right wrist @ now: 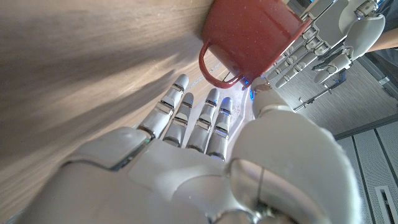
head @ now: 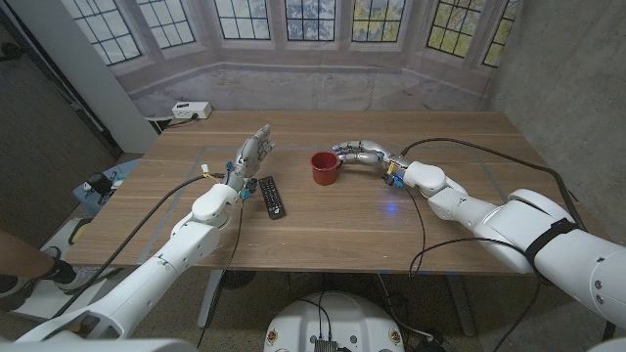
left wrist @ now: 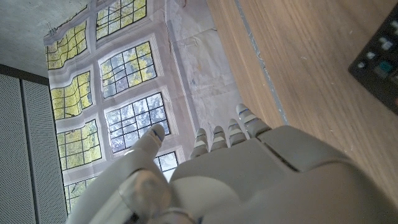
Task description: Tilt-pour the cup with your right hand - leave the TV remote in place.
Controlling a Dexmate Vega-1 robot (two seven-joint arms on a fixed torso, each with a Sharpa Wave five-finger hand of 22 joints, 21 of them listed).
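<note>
Red cup (head: 324, 166) upright mid-table, handle toward my right hand (head: 364, 153), fingers apart, holding nothing; TV remote (head: 271, 196) long axis near-to-far edge.

text: none legible | TV remote (head: 271, 196) buttons: too small to read

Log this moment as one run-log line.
right hand: open, beside red enamel cup | cup: upright | black TV remote: untouched | left hand: open

"What do my arms look like?"
"Glossy white shells; a black band rings the right arm (head: 553, 238). Black cables trail from both wrists."
"And the hands?"
"The left hand (head: 251, 152) and right hand (head: 364, 152) have pale silver-grey segmented fingers."
</note>
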